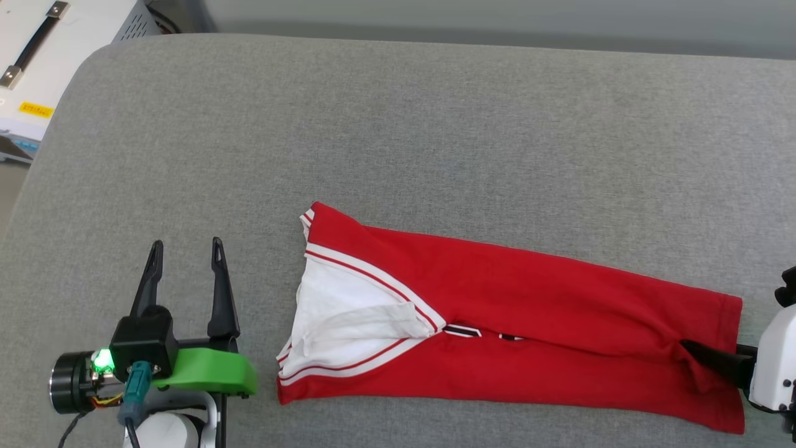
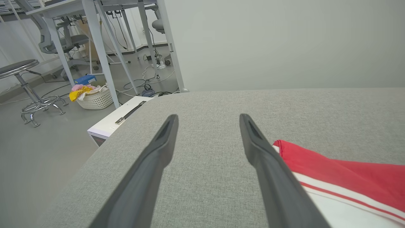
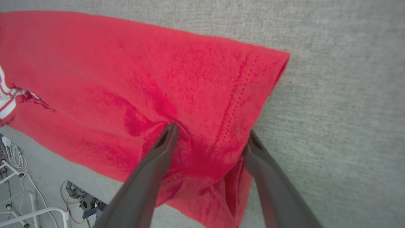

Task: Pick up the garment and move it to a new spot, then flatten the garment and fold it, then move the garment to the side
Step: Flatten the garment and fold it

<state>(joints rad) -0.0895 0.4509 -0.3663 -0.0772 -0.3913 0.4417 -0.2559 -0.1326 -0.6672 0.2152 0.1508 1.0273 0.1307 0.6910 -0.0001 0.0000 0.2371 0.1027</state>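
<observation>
Red with white sleeves and striped trim, the shirt (image 1: 528,311) lies folded into a long band on the grey padded surface (image 1: 435,112). Off the shirt's sleeve end, apart from the cloth, the left gripper (image 1: 186,246) hangs with its fingers spread wide and nothing between them. At the shirt's hem end the right gripper (image 3: 212,131) also stands wide open. One finger presses on top of the red cloth, the other sits at the hem's edge, and puckered fabric lies between them. A white case (image 1: 37,56) stands past the surface's corner on the shirt's sleeve side.

Left tool (image 1: 186,244), right tool (image 3: 212,130) agape (both wide).
</observation>
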